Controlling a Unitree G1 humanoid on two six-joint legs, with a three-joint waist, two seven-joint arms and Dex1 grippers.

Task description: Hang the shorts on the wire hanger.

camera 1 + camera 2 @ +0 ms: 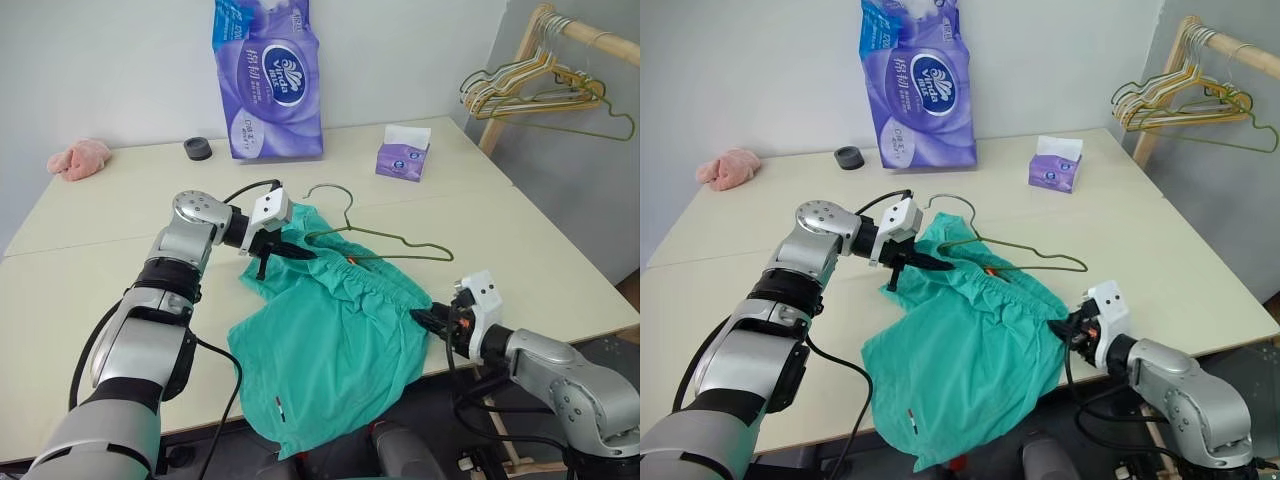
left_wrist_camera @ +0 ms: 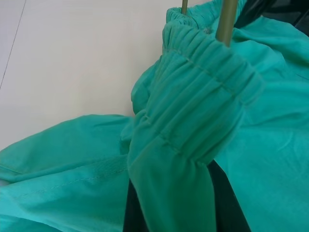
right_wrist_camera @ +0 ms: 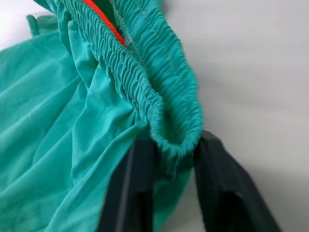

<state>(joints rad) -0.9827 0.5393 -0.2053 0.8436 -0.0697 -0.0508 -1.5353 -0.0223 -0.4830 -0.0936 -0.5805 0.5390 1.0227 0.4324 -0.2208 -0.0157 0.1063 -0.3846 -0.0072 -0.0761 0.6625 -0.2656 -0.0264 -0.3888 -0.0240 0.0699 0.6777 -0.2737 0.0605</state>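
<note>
Your shorts (image 1: 335, 345) lie on the table (image 1: 520, 250), legs hanging over its near edge, waistband end to end between both grippers. The left gripper (image 1: 268, 253) is clamped tight on the far-left end of the waistband; its wrist view shows elastic bunched over the fingers (image 2: 231, 212). The right gripper (image 1: 432, 320) sits at the waistband's right end, the elastic fold between its narrow-set fingers (image 3: 128, 193), closing on it. The wire hanger (image 1: 385, 238) lies on the table just beyond the shorts, one end tucked into the waistband beside the orange drawstring (image 3: 104, 19).
</note>
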